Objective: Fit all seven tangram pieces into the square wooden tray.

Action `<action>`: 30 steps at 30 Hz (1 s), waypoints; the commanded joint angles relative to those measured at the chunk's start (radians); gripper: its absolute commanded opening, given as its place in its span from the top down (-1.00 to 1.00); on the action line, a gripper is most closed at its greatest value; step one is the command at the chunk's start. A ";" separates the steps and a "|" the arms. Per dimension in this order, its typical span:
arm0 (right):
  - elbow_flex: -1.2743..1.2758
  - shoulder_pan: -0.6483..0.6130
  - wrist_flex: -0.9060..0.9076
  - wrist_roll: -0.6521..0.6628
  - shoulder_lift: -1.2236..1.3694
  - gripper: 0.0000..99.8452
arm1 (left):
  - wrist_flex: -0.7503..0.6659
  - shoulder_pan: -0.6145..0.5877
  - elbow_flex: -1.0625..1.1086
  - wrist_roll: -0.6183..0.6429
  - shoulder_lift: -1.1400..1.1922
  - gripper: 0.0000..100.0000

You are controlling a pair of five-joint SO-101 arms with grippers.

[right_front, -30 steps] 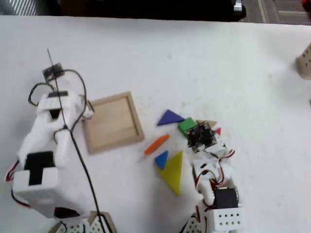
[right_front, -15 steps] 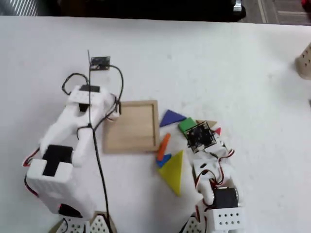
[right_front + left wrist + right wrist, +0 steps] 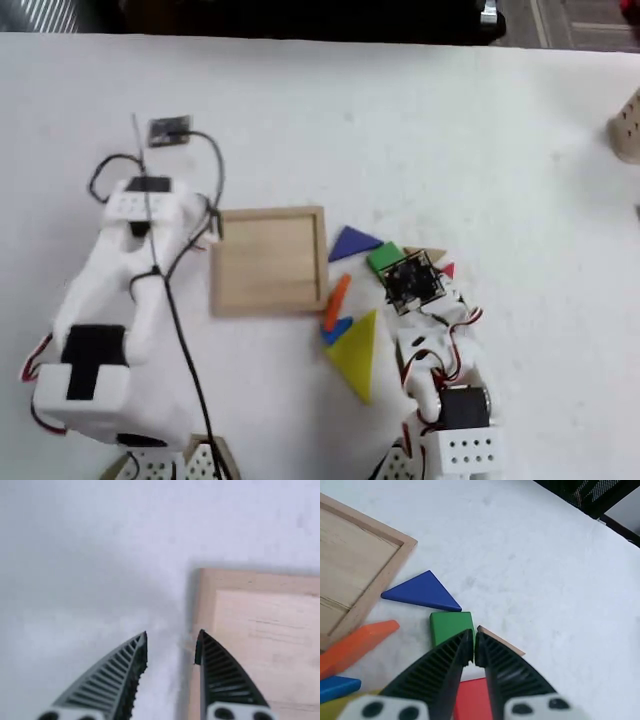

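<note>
Under the right claw (image 3: 474, 639) sit a red piece (image 3: 472, 702) and green square (image 3: 447, 625)

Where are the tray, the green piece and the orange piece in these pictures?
tray (image 3: 265, 262): high view, on the middle of its bare floor.
green piece (image 3: 447, 625): right wrist view, on its top face.
orange piece (image 3: 337, 298): high view, on the middle of its length.

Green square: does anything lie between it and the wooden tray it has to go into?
Yes. The blue triangle lies between the green square and a corner of the tray, and the orange piece lies beside its rim on that same side. A slide would probably bump one of them; lifting should clear both.
</note>
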 commanded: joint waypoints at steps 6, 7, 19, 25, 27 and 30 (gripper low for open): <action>0.006 0.039 0.004 0.006 0.001 0.96 | -0.324 -0.056 0.215 -0.008 -0.084 0.66; 0.006 0.038 0.005 0.006 0.001 0.96 | -0.330 -0.058 0.221 -0.008 -0.096 0.66; -0.002 0.071 0.025 0.006 0.001 0.96 | -0.333 -0.064 0.405 -0.180 -0.407 0.65; -0.023 0.088 0.031 -0.058 0.008 0.72 | -0.445 -0.061 0.505 -0.180 -0.483 0.65; -0.046 0.090 0.036 -0.072 0.010 0.68 | -0.456 -0.059 0.512 -0.178 -0.483 0.65; -0.127 0.097 0.128 -0.098 0.012 0.74 | -0.453 -0.062 0.511 -0.178 -0.483 0.65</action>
